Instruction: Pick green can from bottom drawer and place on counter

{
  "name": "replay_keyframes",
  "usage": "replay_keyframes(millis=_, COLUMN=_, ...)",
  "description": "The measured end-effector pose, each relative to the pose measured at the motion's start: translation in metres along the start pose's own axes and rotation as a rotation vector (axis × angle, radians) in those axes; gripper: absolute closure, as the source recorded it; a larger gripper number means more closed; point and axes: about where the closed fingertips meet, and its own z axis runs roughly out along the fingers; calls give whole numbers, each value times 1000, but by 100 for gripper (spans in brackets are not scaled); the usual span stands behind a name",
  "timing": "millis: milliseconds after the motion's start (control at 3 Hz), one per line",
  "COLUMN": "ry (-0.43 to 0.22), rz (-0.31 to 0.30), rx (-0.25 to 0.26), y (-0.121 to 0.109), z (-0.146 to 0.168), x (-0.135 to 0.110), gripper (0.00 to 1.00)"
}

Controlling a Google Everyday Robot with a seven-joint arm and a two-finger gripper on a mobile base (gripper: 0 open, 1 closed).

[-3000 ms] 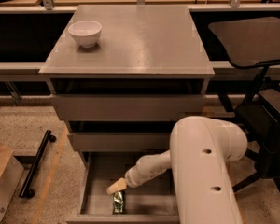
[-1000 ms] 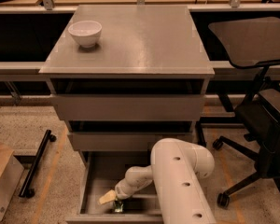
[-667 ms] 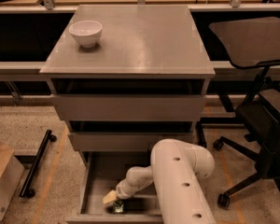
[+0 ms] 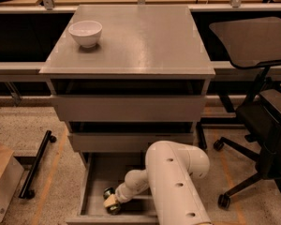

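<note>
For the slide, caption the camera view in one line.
Robot hand down in the open bottom drawer, at the green can; a white bowl sits on the counter.

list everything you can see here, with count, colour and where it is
counter: one, grey, top of the drawer cabinet
white bowl: one, white, back left of the counter
upper drawer fronts: two, grey, below the counter
bottom drawer: one, grey, pulled open at floor level
green can: one, dark green, front of the bottom drawer, partly hidden by the gripper
office chair: one, black, right
wheeled bar: one, black, floor at left
cardboard box: one, brown, far left
arm: one, white, reaching down into the bottom drawer
gripper: one, pale, down at the green can
</note>
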Motion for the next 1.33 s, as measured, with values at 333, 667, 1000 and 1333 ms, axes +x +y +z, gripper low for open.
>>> replay_keyframes(millis=333, ry=-8, rz=20, rx=2, y=-3, z=4, x=3, gripper=94)
replay_keyframes(millis=667, ry=-8, rz=20, rx=2, y=-3, z=4, x=3, gripper=100)
replay_keyframes(millis=1000, ry=-15, rz=-20, rx=-41, y=8, z=-16, x=-2, gripper=100)
replay_keyframes(millis=1333, ry=-76, rz=-98, rx=-202, y=39, z=-82, x=-24, gripper=100)
